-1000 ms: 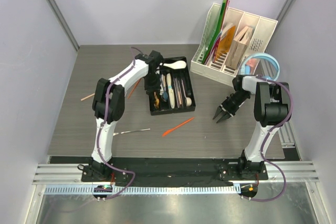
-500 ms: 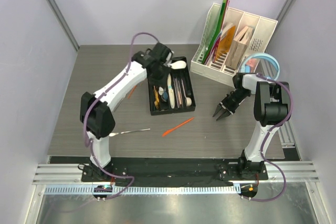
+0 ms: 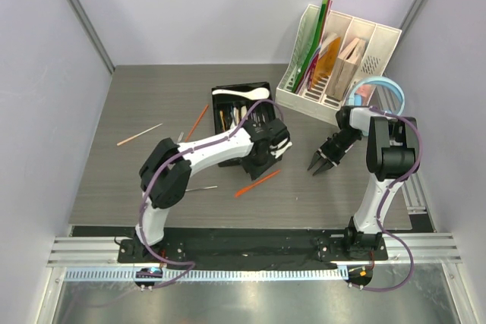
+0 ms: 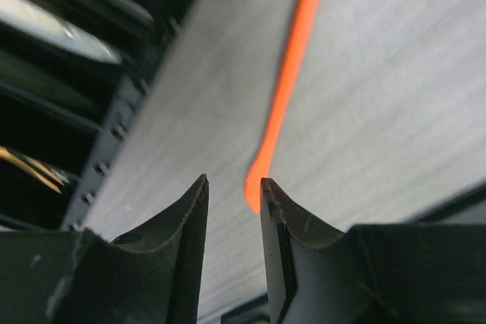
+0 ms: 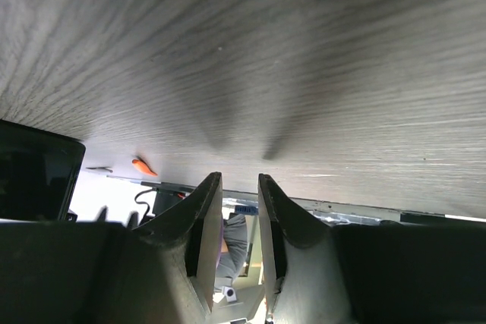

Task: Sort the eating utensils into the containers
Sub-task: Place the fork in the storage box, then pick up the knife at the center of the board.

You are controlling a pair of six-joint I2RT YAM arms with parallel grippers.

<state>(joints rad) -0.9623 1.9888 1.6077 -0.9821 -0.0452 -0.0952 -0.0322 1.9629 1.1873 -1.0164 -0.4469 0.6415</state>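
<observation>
The containers are one black divided tray with several utensils lying in it, and a white ceramic spoon across its far end. My left gripper hangs low at the tray's near right corner, just above an orange chopstick on the table. In the left wrist view the left gripper is open and empty, the orange chopstick ending just beyond its right fingertip. My right gripper hovers open and empty right of the tray, as the right wrist view of the gripper confirms.
Left of the tray lie another orange chopstick, a wooden chopstick and a steel piece. A white file organiser and light-blue headphones stand at the back right. The tray's wall runs left of my left fingers.
My left arm swung from the tray's far left end to its near right corner, down over the orange chopstick, and its jaws widened slightly. The right arm has not moved.
</observation>
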